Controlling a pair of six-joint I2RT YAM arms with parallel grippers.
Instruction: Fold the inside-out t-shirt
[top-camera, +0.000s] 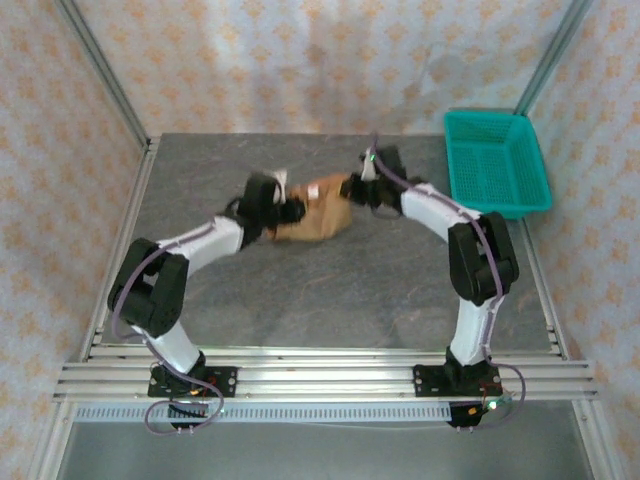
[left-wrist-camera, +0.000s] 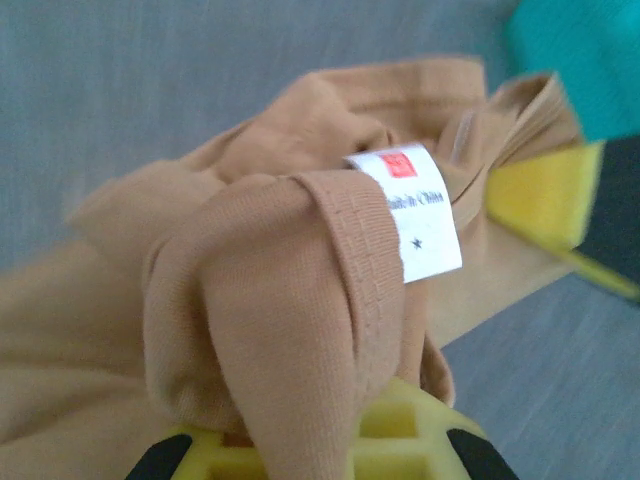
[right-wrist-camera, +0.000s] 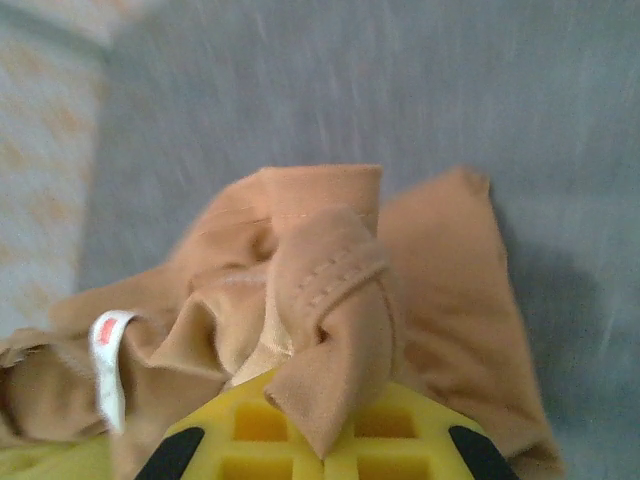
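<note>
**Item:** inside-out t-shirt (top-camera: 318, 212); tan cloth, held in the air over the centre of the table (top-camera: 330, 300), a little toward 12 o'clock; not flat, and no fold made yet by my reading.

**Holders:** left gripper (top-camera: 288, 212) at the shirt's 9 o'clock, jaws pressed together on a stitched fold of the shirt; right gripper (top-camera: 358, 190) at its 2 o'clock, jaws likewise pinching a seamed edge; the two grips sit close, with the cloth hanging between them.

**Step in hand, as I judge it:** opening the shirt out before any fold. To do it well I would draw the grippers apart along the 9-to-3 line, stay just high enough for the cloth to hang free, hold both pinches firm, and go slowly; each grip may hold several layers, so a twist could lock in rather than open.

**Views compared:** the overhead view gives the layout, with the teal basket (top-camera: 497, 165) at 2 o'clock, well apart from the shirt; it shows the white label (left-wrist-camera: 415, 215) only as a small patch; the left wrist view shows that label sharply, against a ribbed edge at 1 o'clock; the right wrist view shows it edge-on at 8 o'clock, plus the stitching on its own held fold.
</note>
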